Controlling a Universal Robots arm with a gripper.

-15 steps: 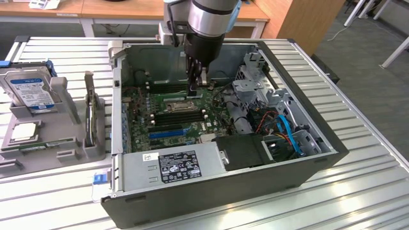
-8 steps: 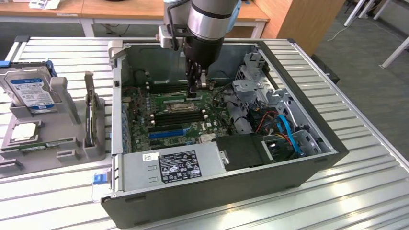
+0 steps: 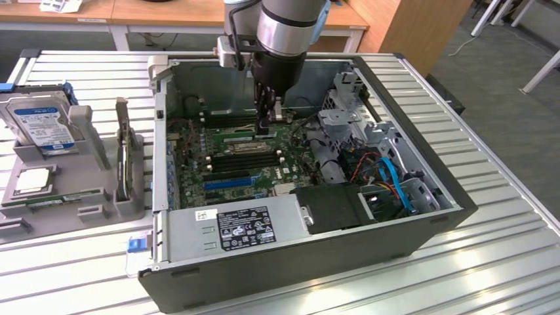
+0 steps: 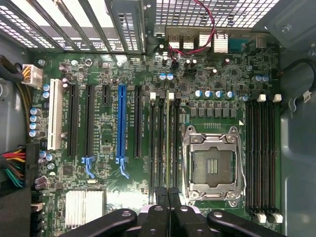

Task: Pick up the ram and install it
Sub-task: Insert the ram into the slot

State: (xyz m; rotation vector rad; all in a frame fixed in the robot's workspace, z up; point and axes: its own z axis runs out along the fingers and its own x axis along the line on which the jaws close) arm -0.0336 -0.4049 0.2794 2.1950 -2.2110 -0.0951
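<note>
Closest to the wrist camera, the gripper (image 4: 168, 196) has its black fingers (image 4: 160, 195) drawn together on the ram (image 4: 168, 143). We see the ram edge-on, a thin green strip running along the black memory slots (image 4: 157, 143) just beside the processor socket (image 4: 213, 163). We cannot tell whether it is seated. A blue slot (image 4: 121, 126) and a white slot (image 4: 53, 116) lie well apart from it, and a second bank of black slots (image 4: 261, 158) lies beyond the socket. In the exterior view the arm (image 3: 284, 33) reaches down into the open computer case (image 3: 306, 275). Near the arm are a metal cage (image 3: 350, 111) and blue cables (image 3: 398, 184). The power supply (image 3: 236, 226) lies along the near wall. A hard drive (image 3: 39, 121) rests outside the case.
</note>
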